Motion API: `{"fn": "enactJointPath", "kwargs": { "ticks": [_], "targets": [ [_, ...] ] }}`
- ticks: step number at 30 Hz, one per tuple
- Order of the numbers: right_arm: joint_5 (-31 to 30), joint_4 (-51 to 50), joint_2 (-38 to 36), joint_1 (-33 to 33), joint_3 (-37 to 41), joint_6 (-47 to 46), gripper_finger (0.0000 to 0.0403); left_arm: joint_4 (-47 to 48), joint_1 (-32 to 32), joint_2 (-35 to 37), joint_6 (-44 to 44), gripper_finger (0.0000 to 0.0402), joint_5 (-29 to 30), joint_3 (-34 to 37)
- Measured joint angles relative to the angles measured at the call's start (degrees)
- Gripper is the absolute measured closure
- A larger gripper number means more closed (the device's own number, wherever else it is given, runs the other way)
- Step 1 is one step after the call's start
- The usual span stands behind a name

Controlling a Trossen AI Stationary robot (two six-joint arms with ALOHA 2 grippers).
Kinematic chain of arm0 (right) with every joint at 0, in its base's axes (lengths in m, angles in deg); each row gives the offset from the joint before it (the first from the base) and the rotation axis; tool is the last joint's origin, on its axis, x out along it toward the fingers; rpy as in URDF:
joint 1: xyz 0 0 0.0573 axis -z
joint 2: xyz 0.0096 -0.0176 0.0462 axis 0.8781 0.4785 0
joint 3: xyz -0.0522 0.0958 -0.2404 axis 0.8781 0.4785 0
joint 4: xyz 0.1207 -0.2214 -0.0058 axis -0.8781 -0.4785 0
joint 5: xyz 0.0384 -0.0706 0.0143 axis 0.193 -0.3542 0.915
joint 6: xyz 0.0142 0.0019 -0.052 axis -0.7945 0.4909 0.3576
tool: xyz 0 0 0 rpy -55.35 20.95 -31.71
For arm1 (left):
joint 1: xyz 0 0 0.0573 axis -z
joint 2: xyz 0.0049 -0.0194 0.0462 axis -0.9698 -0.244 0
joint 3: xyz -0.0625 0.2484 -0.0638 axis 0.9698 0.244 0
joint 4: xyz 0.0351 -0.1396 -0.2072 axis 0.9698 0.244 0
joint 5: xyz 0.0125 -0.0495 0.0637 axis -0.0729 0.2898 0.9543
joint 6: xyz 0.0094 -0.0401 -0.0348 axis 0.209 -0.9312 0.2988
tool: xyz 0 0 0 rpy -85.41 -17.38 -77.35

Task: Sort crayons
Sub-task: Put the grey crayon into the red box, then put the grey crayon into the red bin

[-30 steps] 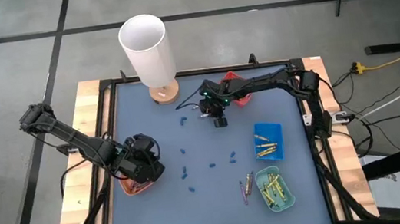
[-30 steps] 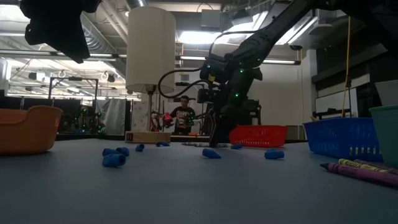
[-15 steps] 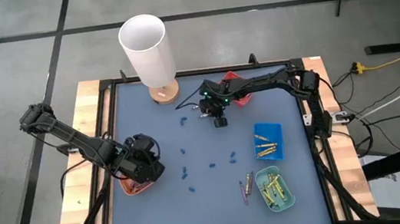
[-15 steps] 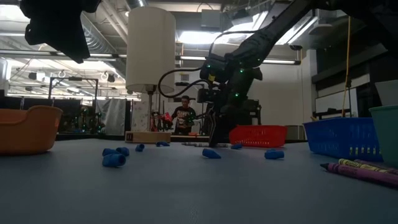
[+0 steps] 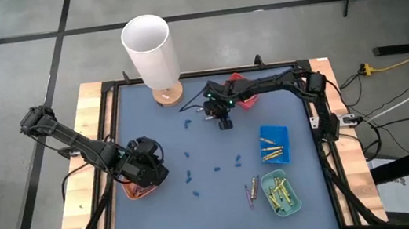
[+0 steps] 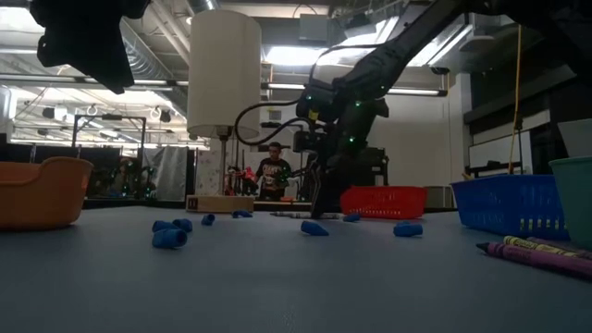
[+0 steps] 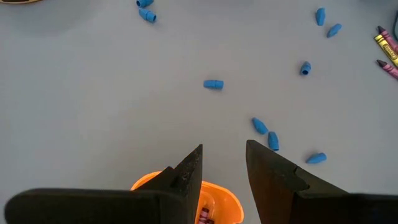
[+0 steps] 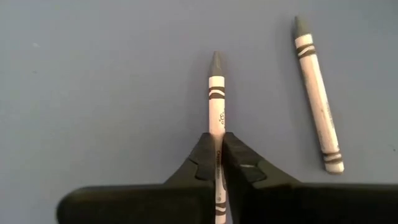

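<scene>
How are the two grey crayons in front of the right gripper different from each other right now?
The nearer grey crayon is pinched between the right gripper's shut fingers, while the other grey crayon lies loose on the table, untouched. The gripped one runs straight out from the fingers; the loose one lies at a slight angle to it and off to one side. Both have grey tips and white wrappers with dark bands, and look about the same length.

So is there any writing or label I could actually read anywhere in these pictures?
No text can be read.
Grey crayon in the right gripper: print on its wrapper, too small to read.
Second grey crayon beside it: faint print, unreadable.
Yellow crayon: dark markings, too small.
</scene>
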Motion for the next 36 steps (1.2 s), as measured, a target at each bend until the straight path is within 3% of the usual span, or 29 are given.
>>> {"fn": "enactJointPath", "kwargs": {
  "ticks": [15, 21, 31, 36],
  "targets": [
    [-2.0, -19.5, 0.0, 0.0, -16.5, 0.0, 0.0400, 0.0, 0.0, 0.0, 0.0, 0.0294, 0.0, 0.0],
    [-2.0, -15.9, 0.0, 0.0, -17.6, 0.0, 0.0399, 0.0, 0.0, 0.0, 0.0, 0.0294, 0.0, 0.0],
    [-2.2, -11.5, 0.0, 0.0, -17.6, 0.0, 0.0363, 0.0, 0.0, 0.0, 0.0, 0.0294, 0.1, 0.0],
    [-9.0, -11.3, 0.0, 0.1, -17.6, 0.2, 0.0337, 0.0, 0.0, 0.0, 0.0, 0.0294, 0.7, 0.0]
  ]
}}
